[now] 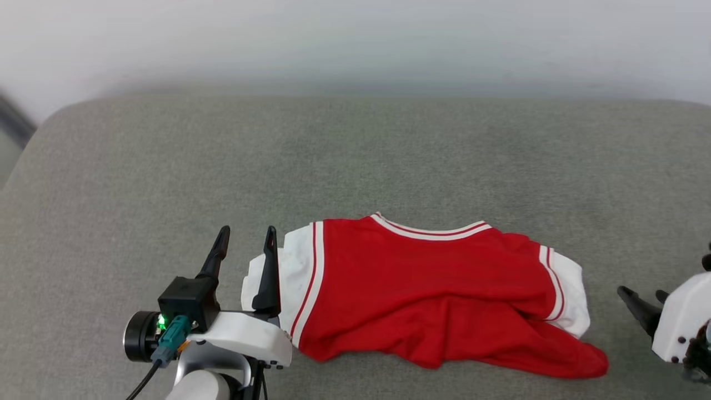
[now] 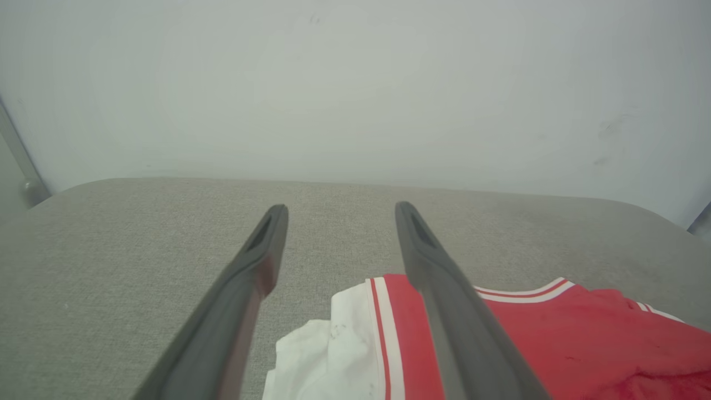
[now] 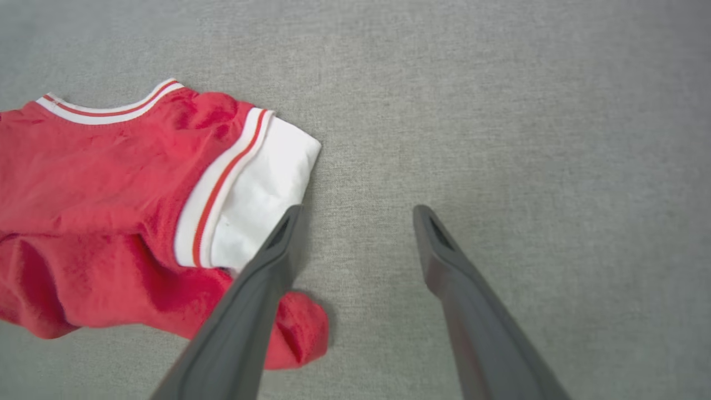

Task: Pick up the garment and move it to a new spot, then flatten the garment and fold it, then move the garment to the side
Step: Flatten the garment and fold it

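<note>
Left hand (image 1: 247,230): two dark fingers spread wide, gripping nothing. From the head view its inner finger crosses the edge of the white sleeve; contact with the cloth cannot be told. The left wrist view (image 2: 341,208) has the white sleeve low between the fingers and the red body beyond the inner finger.

Right hand (image 3: 358,210): fingers apart, bare grey cloth between them, holding nothing. In the head view it sits at the right edge (image 1: 639,294), apart from the shirt.

The garment (image 1: 433,289) lies between the two hands, on the near half of a grey fabric-covered surface (image 1: 355,155).
- Collar toward the far side.
- Red body, with a short white sleeve at each end.
- White-and-red striped trim along the neckline and at both sleeve seams (image 3: 100,183).
- Upper part fairly flat. Lower part is rumpled, with a long crease running across.
- Hem bunched and uneven, one red corner trailing out toward the right hand.
- Left sleeve crumpled and folded on itself (image 2: 555,333).

Pale wall (image 1: 355,39) behind the surface.
</note>
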Motion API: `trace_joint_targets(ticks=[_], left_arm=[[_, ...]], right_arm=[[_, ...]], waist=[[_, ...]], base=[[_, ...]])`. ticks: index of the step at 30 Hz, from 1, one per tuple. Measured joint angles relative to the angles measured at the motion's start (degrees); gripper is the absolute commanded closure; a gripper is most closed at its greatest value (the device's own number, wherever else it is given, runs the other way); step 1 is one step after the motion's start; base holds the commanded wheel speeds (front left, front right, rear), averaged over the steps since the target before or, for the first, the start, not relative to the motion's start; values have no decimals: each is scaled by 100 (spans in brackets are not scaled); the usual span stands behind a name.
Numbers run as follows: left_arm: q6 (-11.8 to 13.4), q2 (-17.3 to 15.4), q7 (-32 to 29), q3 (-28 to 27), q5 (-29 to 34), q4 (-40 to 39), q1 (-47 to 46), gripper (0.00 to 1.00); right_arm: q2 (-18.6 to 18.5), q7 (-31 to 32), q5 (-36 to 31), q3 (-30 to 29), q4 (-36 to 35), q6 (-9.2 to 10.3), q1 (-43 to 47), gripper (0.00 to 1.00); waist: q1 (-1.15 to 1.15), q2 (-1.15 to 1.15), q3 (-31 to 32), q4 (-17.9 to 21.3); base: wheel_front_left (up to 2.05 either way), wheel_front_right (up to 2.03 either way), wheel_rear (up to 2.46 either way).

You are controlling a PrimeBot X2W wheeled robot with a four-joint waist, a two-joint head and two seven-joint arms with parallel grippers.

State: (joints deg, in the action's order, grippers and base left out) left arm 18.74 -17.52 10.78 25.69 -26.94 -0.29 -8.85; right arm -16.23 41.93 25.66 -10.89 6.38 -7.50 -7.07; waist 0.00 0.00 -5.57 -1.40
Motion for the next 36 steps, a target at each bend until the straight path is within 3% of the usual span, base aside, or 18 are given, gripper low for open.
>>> trace_joint_targets(ticks=[5, 15, 17, 18, 22, 26, 36], left_arm=[[1, 41, 56, -10, 7, 11, -131, 0], [-7, 138, 171, -26, 1, 191, -311, 0], [-8, 144, 185, -40, -13, 244, -311, 0], [-8, 146, 199, -48, -22, 261, -311, 0], [-15, 116, 136, -126, -152, 343, -289, 0], [-79, -231, -311, -243, -261, 364, -311, 0], [-880, -1226, -3049, -148, -1263, 604, -829, 0]], right_arm=[[-30, 348, 113, 220, 336, 0, -454, 0], [-46, 371, 382, 657, 1283, 0, -940, 0], [-68, 354, 442, 670, 1424, 0, -967, 95], [-78, 338, 457, 701, 1477, 0, -985, 100], [-96, 24, 457, 870, 1546, 0, -990, 100], [-126, -464, 330, 989, 1362, 0, -988, 100], [-29, -788, -12, 1010, 563, -1, -996, 100]], waist=[[0, 0, -306, -185], [0, 0, -799, -541], [0, 0, -771, -557], [0, 0, -748, -557], [0, 0, -608, -516], [0, 0, -432, -404], [0, 0, -341, 161]], base=[[0, 0, 0], [0, 0, 0], [0, 0, 0], [0, 0, 0], [0, 0, 0], [0, 0, 0], [0, 0, 0]])
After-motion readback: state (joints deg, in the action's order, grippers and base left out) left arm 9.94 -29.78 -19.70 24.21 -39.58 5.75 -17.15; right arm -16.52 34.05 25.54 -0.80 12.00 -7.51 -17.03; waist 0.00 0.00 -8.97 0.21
